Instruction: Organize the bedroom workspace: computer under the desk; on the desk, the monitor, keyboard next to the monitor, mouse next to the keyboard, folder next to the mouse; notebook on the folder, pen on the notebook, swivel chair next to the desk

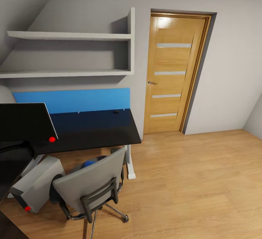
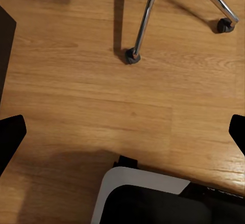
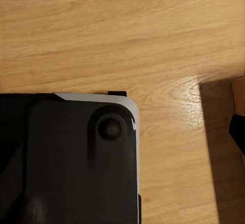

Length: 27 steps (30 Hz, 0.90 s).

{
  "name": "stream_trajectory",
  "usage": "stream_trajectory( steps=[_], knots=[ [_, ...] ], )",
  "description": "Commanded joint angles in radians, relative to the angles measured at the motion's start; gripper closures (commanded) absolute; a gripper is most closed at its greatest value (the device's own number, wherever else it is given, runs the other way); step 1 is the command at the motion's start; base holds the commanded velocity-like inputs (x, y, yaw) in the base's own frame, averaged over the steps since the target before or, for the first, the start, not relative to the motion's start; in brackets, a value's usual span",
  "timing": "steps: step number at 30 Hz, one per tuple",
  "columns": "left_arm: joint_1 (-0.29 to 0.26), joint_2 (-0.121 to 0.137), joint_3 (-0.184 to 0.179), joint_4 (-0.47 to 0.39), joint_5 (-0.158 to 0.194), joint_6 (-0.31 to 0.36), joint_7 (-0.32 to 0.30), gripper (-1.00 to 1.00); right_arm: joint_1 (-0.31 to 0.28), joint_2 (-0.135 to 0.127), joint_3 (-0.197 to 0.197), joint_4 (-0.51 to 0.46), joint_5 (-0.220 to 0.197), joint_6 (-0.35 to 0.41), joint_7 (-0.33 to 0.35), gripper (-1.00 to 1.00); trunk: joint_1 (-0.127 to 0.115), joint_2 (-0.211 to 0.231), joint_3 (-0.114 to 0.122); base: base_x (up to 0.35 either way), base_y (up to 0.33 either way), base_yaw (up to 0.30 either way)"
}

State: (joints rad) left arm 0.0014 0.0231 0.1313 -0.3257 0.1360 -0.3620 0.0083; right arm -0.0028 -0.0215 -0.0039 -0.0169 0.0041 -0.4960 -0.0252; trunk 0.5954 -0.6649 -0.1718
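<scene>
**Workspace stock, bedroom: the folder and its neighbours**

Folder [image 1: 88,163]: bright blue, mostly hidden on the seat of the swivel chair [image 1: 89,184], a sliver showing past the grey backrest. Judged light, thin, stiff but slippery; best taken by an overhanging edge rather than pinched flat.

Swivel chair: close beside the desk [image 1: 96,130], on chrome legs with castors. Likely to roll if pushed; the backrest frame offered a firm hold.

Monitor [image 1: 25,122]: on the desk. Mouse [image 1: 116,111]: small, near the blue back panel [image 1: 72,100].

Computer [image 1: 36,184]: tilted on the floor under the desk edge; bulky, judged heavy.

Left gripper [image 2: 122,132]: fingers spread wide over bare floor, holding nothing. Right gripper: jaw state could not be told.
</scene>
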Motion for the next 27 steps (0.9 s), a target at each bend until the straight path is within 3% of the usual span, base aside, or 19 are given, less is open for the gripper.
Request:
stream_trajectory(
  steps=[1, 27],
  knots=[
    [0.000, 0.000, -0.004, -0.001, 0.010, -0.002, 0.001, -1.00, 0.000, 0.000, 0.000, 0.000, 0.001, -0.003, -0.002, -1.00, 0.000, -0.001, -0.001, 0.008, 0.000, 0.000],
    [0.000, 0.000, -0.004, -0.001, 0.008, -0.002, 0.001, -1.00, 0.000, 0.000, 0.000, 0.000, 0.001, -0.003, -0.002, -1.00, 0.000, -0.001, -0.001, 0.001, 0.000, 0.000]
  ],
)
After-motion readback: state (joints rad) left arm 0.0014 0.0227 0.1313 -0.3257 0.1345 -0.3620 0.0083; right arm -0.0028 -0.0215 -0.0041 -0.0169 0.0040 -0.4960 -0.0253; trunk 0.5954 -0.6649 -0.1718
